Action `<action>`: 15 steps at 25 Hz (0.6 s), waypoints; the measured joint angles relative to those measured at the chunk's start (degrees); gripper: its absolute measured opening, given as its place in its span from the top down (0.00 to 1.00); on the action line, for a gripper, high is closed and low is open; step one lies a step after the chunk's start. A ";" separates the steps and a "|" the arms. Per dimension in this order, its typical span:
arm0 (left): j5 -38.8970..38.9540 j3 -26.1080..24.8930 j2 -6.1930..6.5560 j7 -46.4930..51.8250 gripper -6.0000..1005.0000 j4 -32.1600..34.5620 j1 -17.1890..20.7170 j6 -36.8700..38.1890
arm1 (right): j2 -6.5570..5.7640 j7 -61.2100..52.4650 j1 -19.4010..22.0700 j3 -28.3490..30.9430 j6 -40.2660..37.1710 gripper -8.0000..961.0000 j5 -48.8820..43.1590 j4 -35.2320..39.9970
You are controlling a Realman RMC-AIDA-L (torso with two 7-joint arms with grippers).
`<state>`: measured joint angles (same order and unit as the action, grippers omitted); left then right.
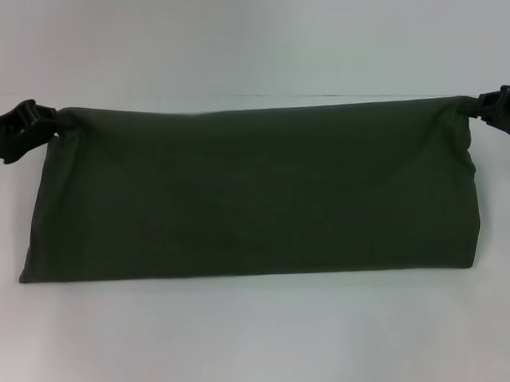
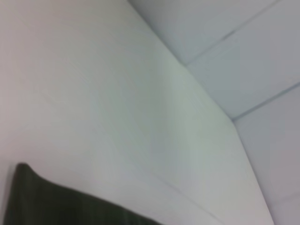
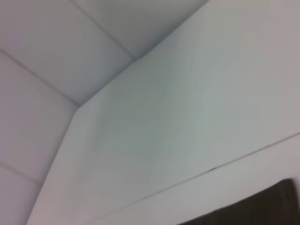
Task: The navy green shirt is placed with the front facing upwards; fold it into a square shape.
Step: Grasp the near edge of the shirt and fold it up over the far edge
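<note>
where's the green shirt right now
In the head view, the navy green shirt spans the table's middle, its far corners pinched by the left gripper and right gripper.

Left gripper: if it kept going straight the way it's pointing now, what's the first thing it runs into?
The left gripper points inward toward the right gripper, and it is already clamped on the navy green shirt. So the shirt's stretched upper edge comes first; depth is unclear.
</note>
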<state>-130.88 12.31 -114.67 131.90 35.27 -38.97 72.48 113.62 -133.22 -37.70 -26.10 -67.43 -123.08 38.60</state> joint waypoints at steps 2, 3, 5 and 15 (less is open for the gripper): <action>1.23 0.06 -0.96 -1.34 0.96 -0.03 0.05 -2.46 | 0.93 1.51 0.07 0.00 2.56 0.97 0.98 -0.13; 1.78 0.07 -1.42 -1.90 0.96 -0.06 0.05 -3.43 | 1.45 2.22 0.09 -0.05 3.70 0.97 1.61 -0.19; 2.73 0.03 -2.43 -3.44 0.96 -0.12 -0.09 -5.71 | 2.19 3.65 0.00 -0.29 5.69 0.97 2.72 -0.59; 4.72 -0.01 -5.42 -8.86 0.96 -2.12 -1.36 -14.79 | 5.62 9.47 -1.77 -1.10 15.90 0.97 3.90 -3.94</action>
<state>-126.15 12.29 -120.09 123.04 33.15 -40.33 57.69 119.24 -123.75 -39.47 -27.20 -51.53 -119.18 34.67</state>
